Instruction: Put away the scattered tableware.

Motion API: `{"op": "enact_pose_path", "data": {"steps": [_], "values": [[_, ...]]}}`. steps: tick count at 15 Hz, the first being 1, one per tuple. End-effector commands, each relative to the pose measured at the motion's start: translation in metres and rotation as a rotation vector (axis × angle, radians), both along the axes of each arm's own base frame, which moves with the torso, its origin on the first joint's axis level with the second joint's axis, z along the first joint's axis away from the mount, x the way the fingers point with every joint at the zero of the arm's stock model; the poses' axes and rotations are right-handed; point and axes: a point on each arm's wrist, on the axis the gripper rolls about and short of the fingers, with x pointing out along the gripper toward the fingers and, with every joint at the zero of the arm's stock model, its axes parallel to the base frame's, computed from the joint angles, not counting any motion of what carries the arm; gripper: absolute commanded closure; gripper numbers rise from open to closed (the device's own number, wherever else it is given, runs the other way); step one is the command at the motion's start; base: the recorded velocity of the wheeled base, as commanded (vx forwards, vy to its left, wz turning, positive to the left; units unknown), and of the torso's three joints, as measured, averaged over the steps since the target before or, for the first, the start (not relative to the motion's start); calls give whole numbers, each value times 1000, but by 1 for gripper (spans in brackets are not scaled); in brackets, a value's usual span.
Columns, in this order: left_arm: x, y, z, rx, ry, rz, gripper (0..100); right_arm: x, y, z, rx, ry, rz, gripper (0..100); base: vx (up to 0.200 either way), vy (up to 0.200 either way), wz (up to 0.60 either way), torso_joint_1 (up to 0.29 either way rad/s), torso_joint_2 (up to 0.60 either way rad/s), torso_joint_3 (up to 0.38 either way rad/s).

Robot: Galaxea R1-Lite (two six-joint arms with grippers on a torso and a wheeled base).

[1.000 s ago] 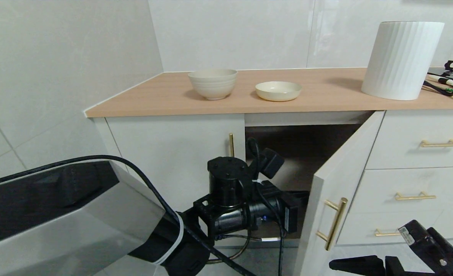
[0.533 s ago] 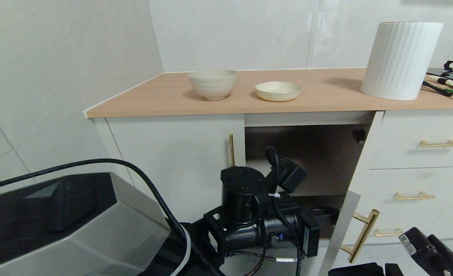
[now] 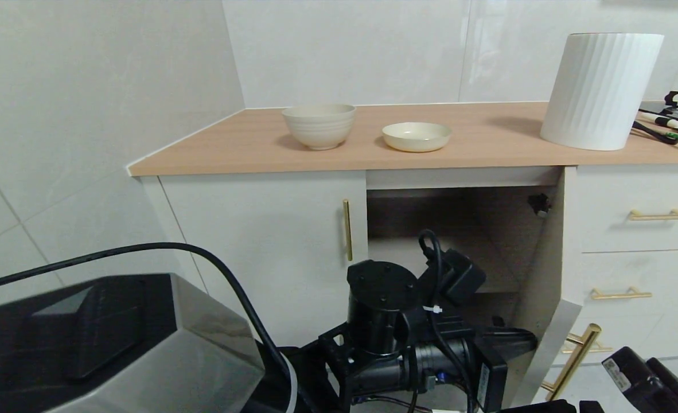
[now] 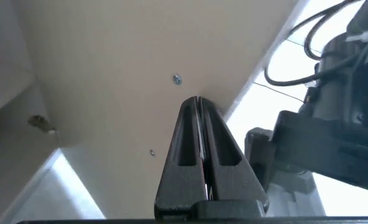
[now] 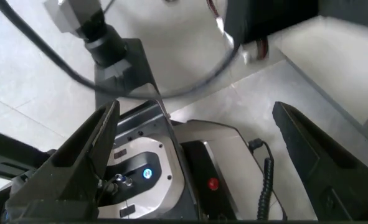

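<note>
A ribbed cream bowl [image 3: 319,125] and a shallow cream dish [image 3: 416,136] stand side by side on the wooden countertop [image 3: 230,150]. Below them the cabinet door [image 3: 554,330] with a gold handle [image 3: 574,360] hangs wide open. My left gripper [image 3: 529,338] is low in the cabinet opening, pointing at the door's inner face. Its fingers [image 4: 197,134] are shut with nothing between them, tips near the beige panel [image 4: 109,62]. My right gripper [image 5: 202,149] is open and holds nothing, down by the floor at the lower right [image 3: 646,376].
A tall white ribbed container [image 3: 600,89] stands on the counter's right part, with several utensils [image 3: 671,126] beyond it. Drawers with gold handles [image 3: 663,215] fill the right side. The left cabinet door [image 3: 258,246] is closed. A bare shelf [image 3: 431,258] shows inside the cabinet.
The cabinet door has swung further open to the right. My left arm has moved right along with it. The bowl and dish have not moved.
</note>
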Motion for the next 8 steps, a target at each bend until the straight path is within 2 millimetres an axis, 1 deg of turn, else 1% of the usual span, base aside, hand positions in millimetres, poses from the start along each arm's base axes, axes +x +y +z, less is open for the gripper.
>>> {"op": "enact_pose_path", "data": {"steps": [1,3,4,5,6,7,8], "values": [[-18,-19,1,-4,-2,-65,100,-5,-1,7,32,-37,20,0,0,0,0,0,0,0],[-23,-25,2,-3,1,-90,100,-9,0,10,43,-48,40,0,0,0,0,0,0,0],[-27,-32,-2,2,8,-114,100,-11,1,10,47,-51,60,0,0,0,0,0,0,0],[-26,-37,2,-14,-2,-114,100,-11,2,10,46,-49,61,0,0,0,0,0,0,0],[-26,-37,2,-14,-2,-114,100,-11,2,10,46,-49,61,0,0,0,0,0,0,0],[-11,-20,6,-12,-5,-25,100,-12,2,10,46,-50,63,0,0,0,0,0,0,0],[0,-5,7,-9,-4,26,100,-11,2,10,47,-51,63,0,0,0,0,0,0,0]]}}
